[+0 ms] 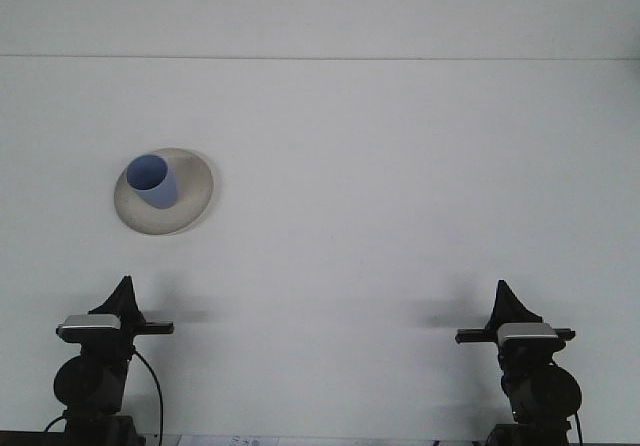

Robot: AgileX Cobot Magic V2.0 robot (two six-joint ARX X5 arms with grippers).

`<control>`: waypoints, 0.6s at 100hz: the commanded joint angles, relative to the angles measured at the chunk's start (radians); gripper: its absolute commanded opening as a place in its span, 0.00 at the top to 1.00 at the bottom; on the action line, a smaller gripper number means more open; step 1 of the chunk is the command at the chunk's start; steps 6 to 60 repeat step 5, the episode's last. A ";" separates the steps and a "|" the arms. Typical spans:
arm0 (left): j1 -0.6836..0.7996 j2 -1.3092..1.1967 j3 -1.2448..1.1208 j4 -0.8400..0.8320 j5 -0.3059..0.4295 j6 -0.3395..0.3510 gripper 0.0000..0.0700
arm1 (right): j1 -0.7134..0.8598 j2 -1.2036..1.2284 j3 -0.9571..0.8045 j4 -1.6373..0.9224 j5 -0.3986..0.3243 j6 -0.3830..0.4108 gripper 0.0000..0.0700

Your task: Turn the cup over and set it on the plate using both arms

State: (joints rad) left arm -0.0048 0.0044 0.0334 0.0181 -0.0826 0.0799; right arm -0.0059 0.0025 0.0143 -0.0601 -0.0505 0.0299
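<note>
A blue cup (152, 181) stands upright, mouth up, on a round beige plate (192, 198) at the left of the white table. My left gripper (124, 284) sits low at the near left edge, well short of the plate, its fingers together in a single point and holding nothing. At the near right my right gripper (501, 288) rests the same way, shut and empty, far from the cup.
The white table (380, 186) runs back to a far edge against a pale wall. Both arm bases and a cable are at the bottom of the view.
</note>
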 commanded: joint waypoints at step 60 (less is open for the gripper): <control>0.001 -0.001 -0.019 0.013 -0.004 -0.006 0.98 | 0.000 -0.001 -0.002 0.008 -0.002 0.000 0.99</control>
